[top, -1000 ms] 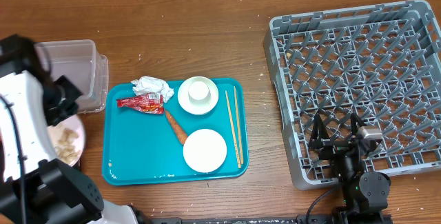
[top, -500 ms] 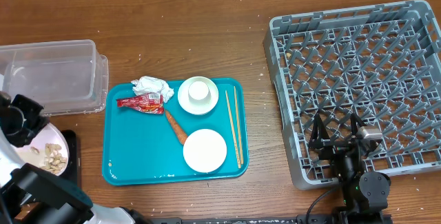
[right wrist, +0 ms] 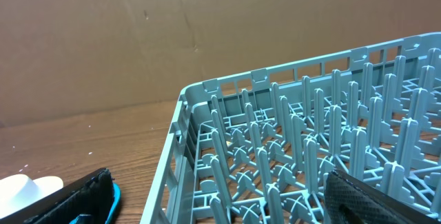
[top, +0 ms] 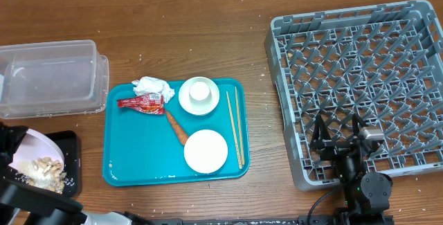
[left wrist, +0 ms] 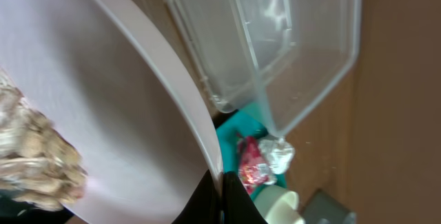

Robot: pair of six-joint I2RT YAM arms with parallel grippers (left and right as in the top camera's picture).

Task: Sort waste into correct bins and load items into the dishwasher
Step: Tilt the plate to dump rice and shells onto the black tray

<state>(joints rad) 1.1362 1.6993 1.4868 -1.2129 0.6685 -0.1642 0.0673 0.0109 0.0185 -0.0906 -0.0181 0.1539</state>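
Observation:
My left gripper (left wrist: 222,195) is shut on the rim of a large white plate (top: 33,157), which is tilted above the black tray (top: 70,157) at the front left. Pale rice-like scraps (top: 43,170) lie heaped at the plate's low side and show as a blurred heap of scraps (left wrist: 31,156) in the left wrist view. On the teal tray (top: 131,171) lie a crumpled napkin (top: 152,86), a red wrapper (top: 140,101), a carrot (top: 176,127), chopsticks (top: 234,124), a white plate (top: 205,150) and a bowl holding a cup (top: 199,94). My right gripper (top: 339,136) stands open over the grey dish rack (top: 360,66).
A clear plastic tub (top: 50,77) stands at the back left, just behind the black tray. In the right wrist view the dish rack's far corner (right wrist: 196,120) rises between my spread fingers (right wrist: 83,195). Bare wood shows between the teal tray and the rack.
My left arm has swung from beside the clear tub toward the table's front, carrying the plate with the scraps over the black tray and tilting it. The right arm has not moved.

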